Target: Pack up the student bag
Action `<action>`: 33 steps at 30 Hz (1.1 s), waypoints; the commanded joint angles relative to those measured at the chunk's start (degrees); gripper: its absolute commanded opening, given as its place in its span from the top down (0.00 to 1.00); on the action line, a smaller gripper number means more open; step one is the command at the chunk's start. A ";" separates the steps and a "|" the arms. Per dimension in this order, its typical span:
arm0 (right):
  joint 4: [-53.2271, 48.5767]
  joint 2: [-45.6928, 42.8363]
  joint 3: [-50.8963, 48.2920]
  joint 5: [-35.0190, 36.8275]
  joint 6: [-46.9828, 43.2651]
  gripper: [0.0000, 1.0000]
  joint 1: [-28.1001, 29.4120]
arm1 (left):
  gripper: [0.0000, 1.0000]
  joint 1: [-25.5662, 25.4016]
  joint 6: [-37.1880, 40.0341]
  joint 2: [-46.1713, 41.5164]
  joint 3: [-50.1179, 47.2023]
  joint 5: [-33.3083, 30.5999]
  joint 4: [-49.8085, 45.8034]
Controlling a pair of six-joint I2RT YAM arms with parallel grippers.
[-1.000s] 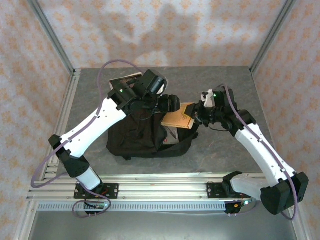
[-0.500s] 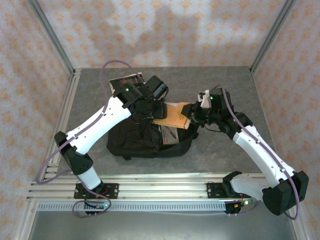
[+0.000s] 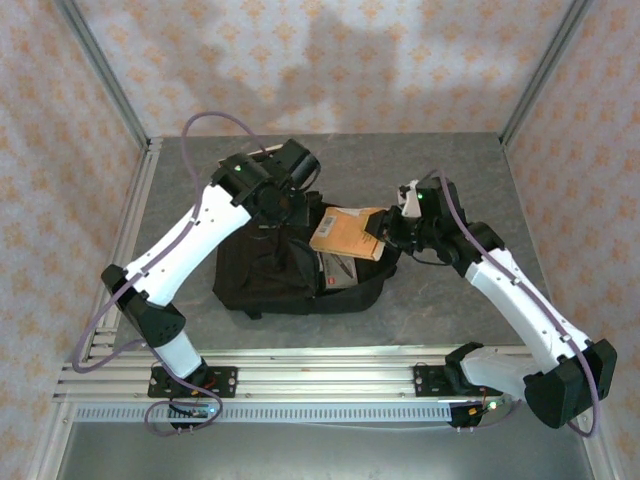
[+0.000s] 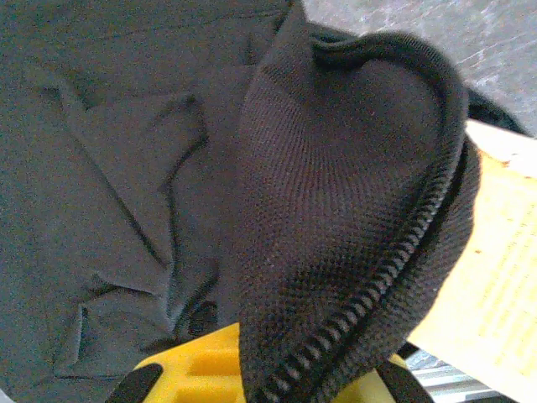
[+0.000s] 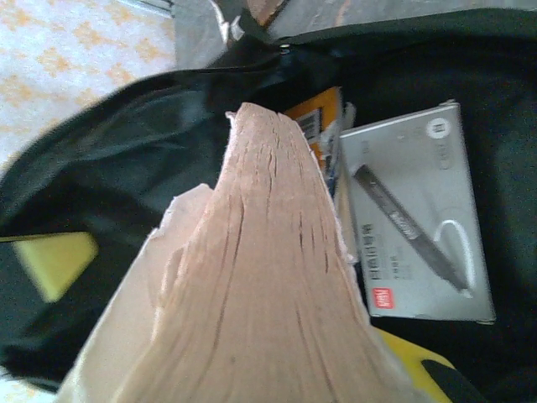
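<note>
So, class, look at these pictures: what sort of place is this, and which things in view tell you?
Probably a robot test cell, not a classroom: a grey table boxed in by patterned backdrop walls and metal posts, with two white arms bolted to an aluminium rail at its edge.

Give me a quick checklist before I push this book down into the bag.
1. The left jaws shut on the bag's zip edge, holding it raised: ok.
2. The right jaws clamped on the book: ok.
3. Book positioned over the bag's opening: ok.
4. Path clear of the grey pen box lying inside: cannot tell.
5. Opening wide enough for the book: cannot tell.
</note>
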 commanded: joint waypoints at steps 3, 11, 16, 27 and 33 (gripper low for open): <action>7.70 -1.77 -5.77 -0.82 -0.19 1.00 -0.13 | 1.00 0.78 3.71 -5.38 6.36 -1.05 -3.85; 14.39 -2.97 -8.60 -5.68 -0.74 1.00 0.19 | 1.00 1.89 5.01 -6.51 9.22 2.67 -4.96; 17.33 -3.32 -7.77 -4.66 1.08 1.00 0.72 | 1.00 2.57 5.60 -5.99 10.45 4.14 -5.00; 29.52 6.37 -5.49 -8.14 14.75 1.00 4.36 | 1.00 3.91 7.01 -4.07 14.62 6.69 -4.38; 32.20 12.17 -4.26 -7.51 18.85 1.00 8.38 | 1.00 4.09 6.86 -2.40 17.97 6.09 -4.74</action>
